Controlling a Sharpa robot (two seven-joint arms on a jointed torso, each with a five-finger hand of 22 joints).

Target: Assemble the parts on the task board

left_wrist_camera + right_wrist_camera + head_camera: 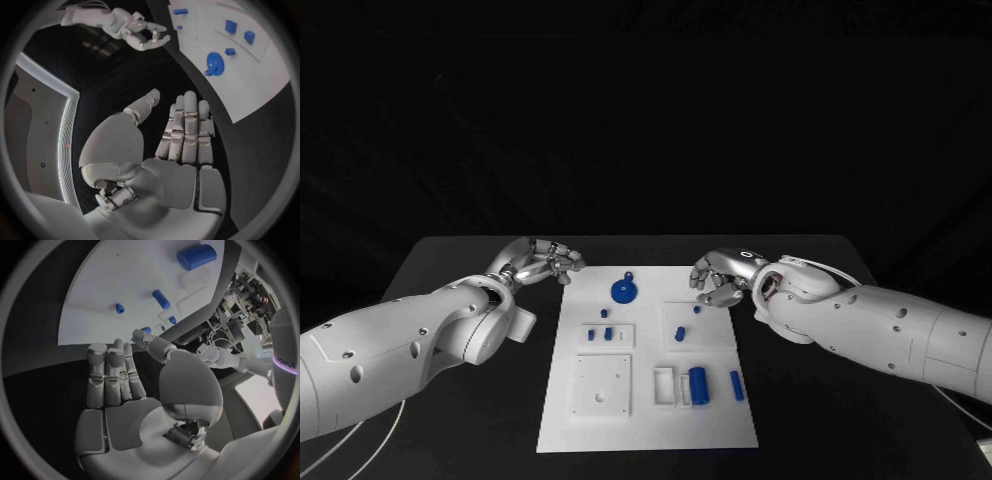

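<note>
A: Where do the two hands stand?

B: In the head view the left hand (542, 262) hovers over the black table (459, 255) at about ten o'clock from the white board (646, 425), just off its far corner. The right hand (723, 277) is at about one o'clock, over the board's far edge.

A: Holding anything?

B: No. The left wrist view shows the left hand's fingers (187, 130) straight and side by side, thumb apart, palm bare. The right wrist view shows the right hand's fingers (112, 375) the same way. Both are empty and unclenched, and I judge them poised to start.

A: And the parts?

B: All on the board. The blue gear (625, 291) lies flat near the far edge at twelve o'clock, between the hands. Two small pegs (599, 334) stand in a recessed tray left of centre, a short pin (681, 333) right of centre. At five o'clock the large cylinder (698, 386) and a thinner rod (736, 385) lie lengthwise by their slots.

A: First move?

B: Probably the gear, since it is nearest the left hand. Nothing looks assembled yet.
</note>
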